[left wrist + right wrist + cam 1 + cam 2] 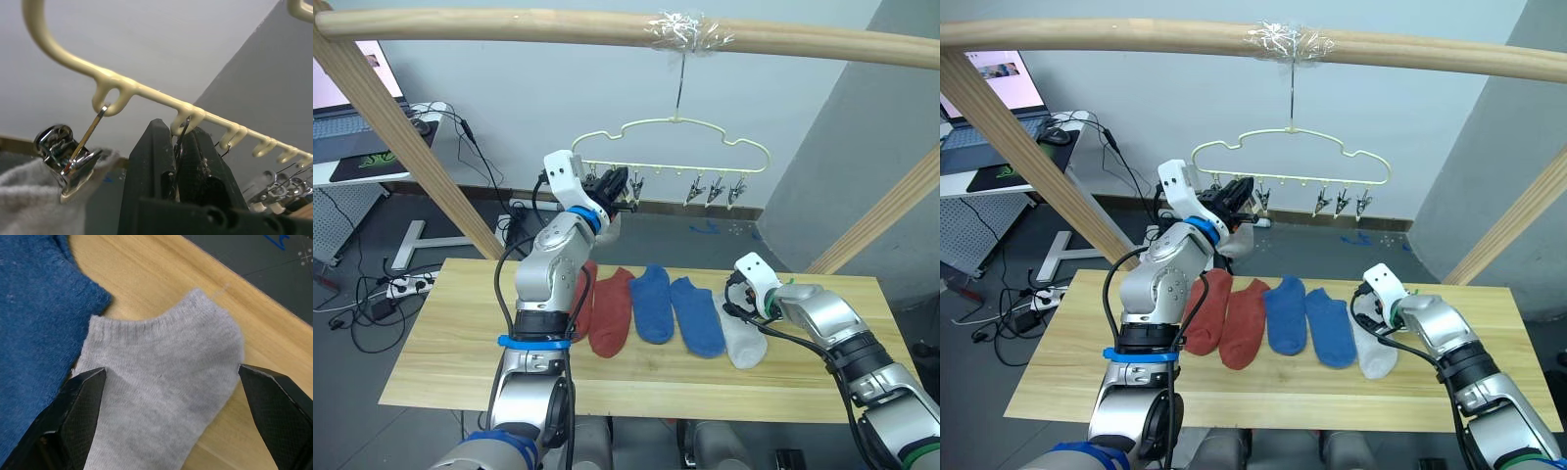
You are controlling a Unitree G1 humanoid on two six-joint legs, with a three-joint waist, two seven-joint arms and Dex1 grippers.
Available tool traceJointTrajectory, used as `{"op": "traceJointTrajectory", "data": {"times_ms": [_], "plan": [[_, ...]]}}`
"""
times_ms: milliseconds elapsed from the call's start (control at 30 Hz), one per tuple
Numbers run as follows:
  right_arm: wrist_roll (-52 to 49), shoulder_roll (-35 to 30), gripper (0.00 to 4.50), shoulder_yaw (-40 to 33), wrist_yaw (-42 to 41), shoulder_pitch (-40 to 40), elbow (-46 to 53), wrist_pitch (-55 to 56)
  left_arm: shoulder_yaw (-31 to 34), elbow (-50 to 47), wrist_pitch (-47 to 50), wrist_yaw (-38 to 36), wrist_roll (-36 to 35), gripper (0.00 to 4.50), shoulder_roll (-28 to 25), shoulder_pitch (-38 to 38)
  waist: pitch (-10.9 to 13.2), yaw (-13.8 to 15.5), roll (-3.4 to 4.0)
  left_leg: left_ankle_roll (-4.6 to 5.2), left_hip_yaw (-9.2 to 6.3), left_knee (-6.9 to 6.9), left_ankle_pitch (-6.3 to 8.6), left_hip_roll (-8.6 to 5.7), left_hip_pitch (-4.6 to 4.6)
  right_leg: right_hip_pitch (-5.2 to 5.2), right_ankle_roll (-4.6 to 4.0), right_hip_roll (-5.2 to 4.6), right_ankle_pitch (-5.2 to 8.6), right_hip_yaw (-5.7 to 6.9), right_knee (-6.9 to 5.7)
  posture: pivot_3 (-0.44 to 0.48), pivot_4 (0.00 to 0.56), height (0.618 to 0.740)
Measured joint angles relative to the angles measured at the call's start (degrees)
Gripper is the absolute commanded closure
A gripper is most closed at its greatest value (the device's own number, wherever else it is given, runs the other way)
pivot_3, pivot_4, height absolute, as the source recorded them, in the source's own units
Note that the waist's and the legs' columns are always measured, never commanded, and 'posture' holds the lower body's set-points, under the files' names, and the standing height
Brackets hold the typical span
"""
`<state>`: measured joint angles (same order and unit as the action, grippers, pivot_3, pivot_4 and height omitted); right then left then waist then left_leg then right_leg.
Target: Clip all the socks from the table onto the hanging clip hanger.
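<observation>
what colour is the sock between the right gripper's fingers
Light grey sock, on the table; clearest in the right wrist view.

Rust-red socks (610, 311), blue socks (674, 308), grey sock (741, 340), pale-yellow hanger (671, 142).

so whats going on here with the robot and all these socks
The robot is hanging socks on a pale yellow clip hanger under a wooden pole. One grey sock already hangs from the hanger's end clip. The left pincer is raised at the hanger, shut on the next metal clip. The right pincer is open, straddling the grey sock that lies on the table. Two rust-red socks and two blue socks lie beside it.
</observation>
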<state>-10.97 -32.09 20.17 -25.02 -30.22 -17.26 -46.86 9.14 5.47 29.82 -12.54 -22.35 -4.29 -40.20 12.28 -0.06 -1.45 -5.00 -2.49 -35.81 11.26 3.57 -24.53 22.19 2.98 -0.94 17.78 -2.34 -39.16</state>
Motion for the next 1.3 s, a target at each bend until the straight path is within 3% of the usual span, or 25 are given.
{"op": "traceJointTrajectory", "data": {"times_ms": [367, 400, 500, 833, 1033, 1300], "plan": [[3.2, 4.2, 0.03, -4.7, -2.1, -1.4, -5.7, 1.5, 4.9, -4.6, 12.2, 0.7, -9.8, 4.39, -0.4, -0.3, 0.0, 0.1, 0.01, -0.01, -0.01, -0.12, -0.01, 0.00, 0.00, 0.00, 0.02, 0.00, -0.02, 0.00, -0.15, 0.081, 0.173, 0.740], [3.3, 4.4, 0.19, -4.9, -2.2, -1.4, -5.8, 1.4, 5.3, -4.6, 12.7, 0.8, -10.6, 4.39, -0.5, -0.4, 0.0, 0.1, 0.01, -0.01, -0.02, -0.13, -0.01, 0.00, 0.01, 0.00, 0.02, 0.00, -0.02, 0.00, -0.16, 0.081, 0.171, 0.740], [3.7, 4.8, 0.93, -5.6, -2.6, -1.4, -6.1, 1.4, 6.1, -4.6, 14.3, 1.0, -12.0, 4.39, -0.6, -0.7, 0.0, 0.1, 0.01, -0.01, -0.03, -0.13, -0.01, 0.00, 0.01, 0.00, 0.02, 0.00, -0.02, 0.01, -0.20, 0.082, 0.170, 0.740], [5.4, 5.6, 4.48, -6.9, -4.0, -1.4, -6.6, 1.3, 7.0, -4.6, 16.2, 1.4, -13.8, 4.39, -1.2, -1.2, 0.0, 0.1, 0.01, -0.02, -0.03, -0.18, -0.01, -0.01, 0.01, 0.00, 0.02, 0.00, -0.02, 0.00, -0.27, 0.083, 0.168, 0.740], [6.0, 4.4, 4.48, -6.2, -6.8, -0.2, -4.6, 1.5, 8.3, -3.9, 18.1, 2.0, -15.9, 4.39, -1.8, -2.2, 0.0, 0.3, 0.01, -0.02, -0.04, -0.18, -0.01, -0.01, 0.01, 0.01, 0.02, -0.01, -0.02, 0.01, -0.28, 0.068, 0.170, 0.740], [3.2, -4.6, 4.48, -6.5, -15.0, 5.1, 22.5, -5.1, 11.6, 0.0, 24.4, 3.5, -19.7, 4.39, -4.4, -5.9, 0.0, -0.2, 0.01, -0.01, -0.06, -0.20, -0.01, -0.02, 0.02, 0.05, 0.02, 0.00, -0.02, 0.00, -0.37, 0.027, 0.164, 0.740]]}}
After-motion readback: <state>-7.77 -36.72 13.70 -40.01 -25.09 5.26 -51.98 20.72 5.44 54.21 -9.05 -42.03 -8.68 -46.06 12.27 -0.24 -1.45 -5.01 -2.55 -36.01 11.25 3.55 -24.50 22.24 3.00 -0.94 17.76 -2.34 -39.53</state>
